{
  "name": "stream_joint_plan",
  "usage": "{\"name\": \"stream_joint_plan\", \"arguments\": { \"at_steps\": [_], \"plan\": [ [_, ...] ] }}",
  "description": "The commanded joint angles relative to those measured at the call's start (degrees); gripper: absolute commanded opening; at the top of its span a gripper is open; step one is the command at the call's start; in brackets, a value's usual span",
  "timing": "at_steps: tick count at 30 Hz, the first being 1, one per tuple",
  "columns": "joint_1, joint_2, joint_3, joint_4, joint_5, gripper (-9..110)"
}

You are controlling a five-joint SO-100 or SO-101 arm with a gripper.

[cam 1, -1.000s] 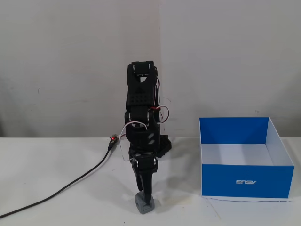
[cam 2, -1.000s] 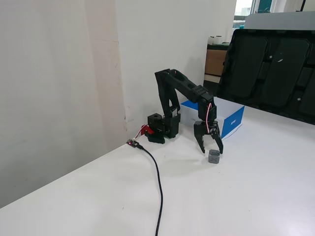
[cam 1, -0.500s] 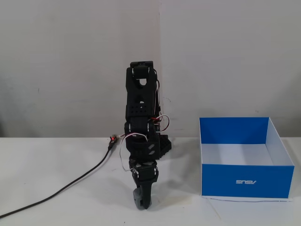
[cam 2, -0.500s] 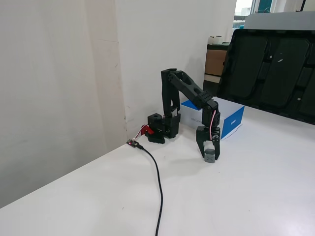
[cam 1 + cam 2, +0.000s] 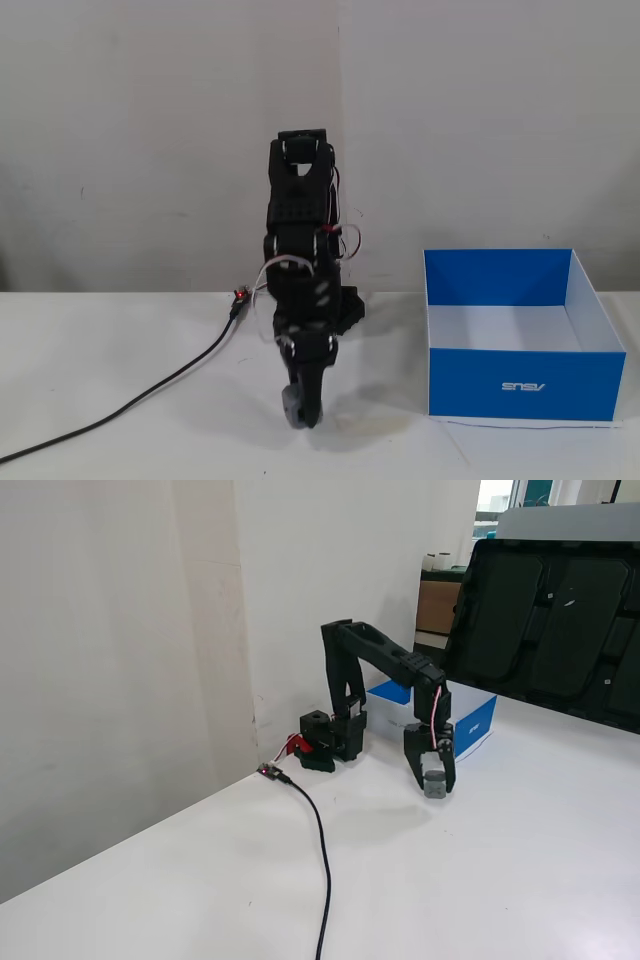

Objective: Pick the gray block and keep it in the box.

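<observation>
The gray block (image 5: 434, 784) sits between the fingers of my black gripper (image 5: 435, 789), which points down at or just above the white table. In a fixed view the gripper (image 5: 302, 410) is in front of the arm's base, and a bit of the gray block (image 5: 290, 402) shows at its left side. The jaws are closed around the block. The blue box (image 5: 520, 385), white inside and open on top, stands to the right of the arm. In the other fixed view the box (image 5: 474, 723) is behind the arm and partly hidden by it.
A black cable (image 5: 150, 385) runs from a small red-lit board (image 5: 240, 295) at the arm's base to the table's front left; it also shows in the other fixed view (image 5: 321, 850). A large black tray (image 5: 560, 630) leans at the right. A wall stands close behind the arm.
</observation>
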Motion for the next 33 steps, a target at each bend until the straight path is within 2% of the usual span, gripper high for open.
{"name": "stream_joint_plan", "arguments": {
  "at_steps": [1,16,24,33],
  "plan": [
    [-2.7,9.5,-5.8,3.6,1.4,7],
    [-20.0,19.0,-13.7,12.6,8.8,7],
    [-34.3,23.9,-14.2,13.1,10.1,8],
    [-48.0,21.5,-16.0,14.0,11.1,8]
  ]
}}
